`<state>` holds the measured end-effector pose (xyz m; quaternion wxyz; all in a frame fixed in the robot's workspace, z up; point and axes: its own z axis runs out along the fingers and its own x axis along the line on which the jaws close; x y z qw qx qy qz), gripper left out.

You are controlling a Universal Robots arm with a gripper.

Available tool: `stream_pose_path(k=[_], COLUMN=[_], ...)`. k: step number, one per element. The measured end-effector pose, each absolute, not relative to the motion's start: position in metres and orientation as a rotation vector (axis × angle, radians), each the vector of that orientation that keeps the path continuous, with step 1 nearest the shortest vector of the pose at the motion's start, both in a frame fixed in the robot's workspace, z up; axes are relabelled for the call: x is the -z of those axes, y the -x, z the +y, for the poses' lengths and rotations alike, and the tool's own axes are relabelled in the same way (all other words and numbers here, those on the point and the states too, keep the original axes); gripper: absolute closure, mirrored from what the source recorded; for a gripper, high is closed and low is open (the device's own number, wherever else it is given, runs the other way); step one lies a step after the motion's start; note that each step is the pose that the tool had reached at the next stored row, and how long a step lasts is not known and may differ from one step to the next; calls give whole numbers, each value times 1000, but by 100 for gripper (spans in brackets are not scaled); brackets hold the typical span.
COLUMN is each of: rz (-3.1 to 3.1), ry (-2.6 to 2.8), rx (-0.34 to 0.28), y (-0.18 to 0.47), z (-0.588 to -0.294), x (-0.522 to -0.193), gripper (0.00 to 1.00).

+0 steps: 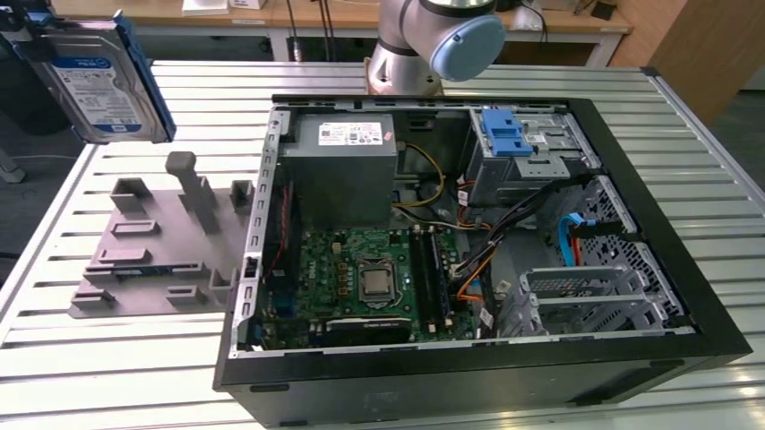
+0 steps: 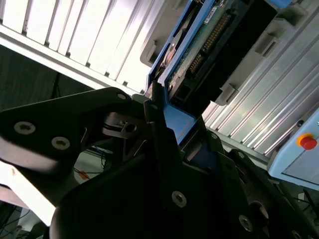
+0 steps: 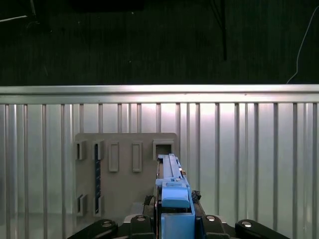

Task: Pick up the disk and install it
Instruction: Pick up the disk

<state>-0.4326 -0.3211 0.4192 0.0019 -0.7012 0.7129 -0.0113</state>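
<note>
At the exterior view's far left the pincer (image 1: 32,36) holds the disk (image 1: 102,81) up in the air. The disk is a flat silver slab, white-and-blue label facing out, with blue plastic rails along its edges. The second wrist view shows the grip itself: black fingers (image 2: 158,132) closed hard on a blue rail, and beyond them the disk's underside with its green circuit board. The first wrist view looks along the disk edge-on, a narrow blue strip clamped between the jaws.

Beneath the pincer lies a matte grey fixture plate (image 1: 150,246) with upright posts and rectangular slots. It rests on the ribbed aluminium table (image 1: 120,358), and the disk hangs clear of it.

Farther from the pincer, toward the exterior view's right, an open black computer case (image 1: 478,381) lies on its side. It holds a grey power-supply box (image 1: 347,166), a green motherboard (image 1: 358,278), loose cables and a metal drive cage with a blue latch (image 1: 504,133). The arm's base (image 1: 418,45) stands behind the case.
</note>
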Motion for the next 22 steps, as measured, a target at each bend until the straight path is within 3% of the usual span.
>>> stream_pose_path(k=[22], rz=[2237], ry=[2200], rx=[37], y=[433], z=[-319], x=[-431], gripper=[64])
